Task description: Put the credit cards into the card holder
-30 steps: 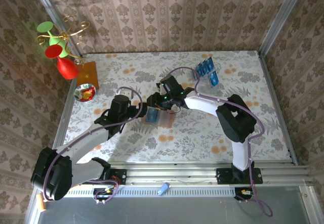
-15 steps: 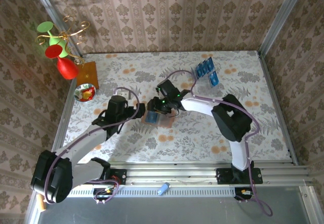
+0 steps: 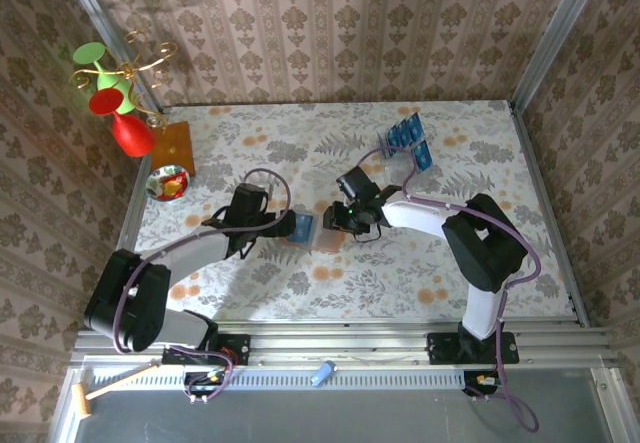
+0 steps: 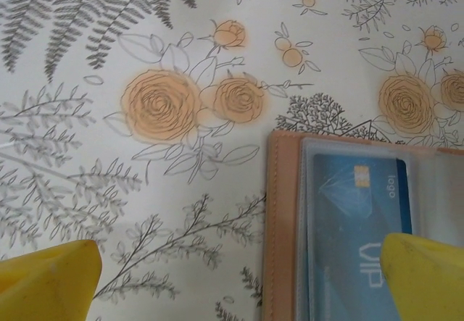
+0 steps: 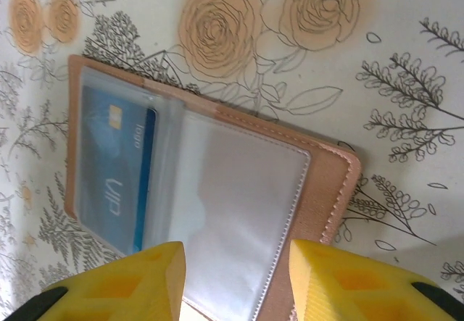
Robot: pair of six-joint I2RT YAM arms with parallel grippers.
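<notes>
On the table [image 3: 470,133] the wallet [image 5: 328,183] looks limp and light, likely best pinched at its edge; left claw [image 4: 235,285] wide, right claw [image 5: 235,277] half-open, both empty.

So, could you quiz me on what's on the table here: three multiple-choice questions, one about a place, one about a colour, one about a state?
1. Where is the blue card?
A. Inside the card holder, behind clear plastic
B. Loose beside the card holder
C. Underneath the card holder

2. On the right gripper, what colour are the fingers?
A. Red
B. Yellow
C. Black

3. The card holder is:
A. Folded shut
B. Lying open
C. Standing on edge

Answers:
1 A: the card shows through the clear plastic.
2 B: both fingers are plainly yellow.
3 B: its inner side faces up, flat on the table.
</notes>
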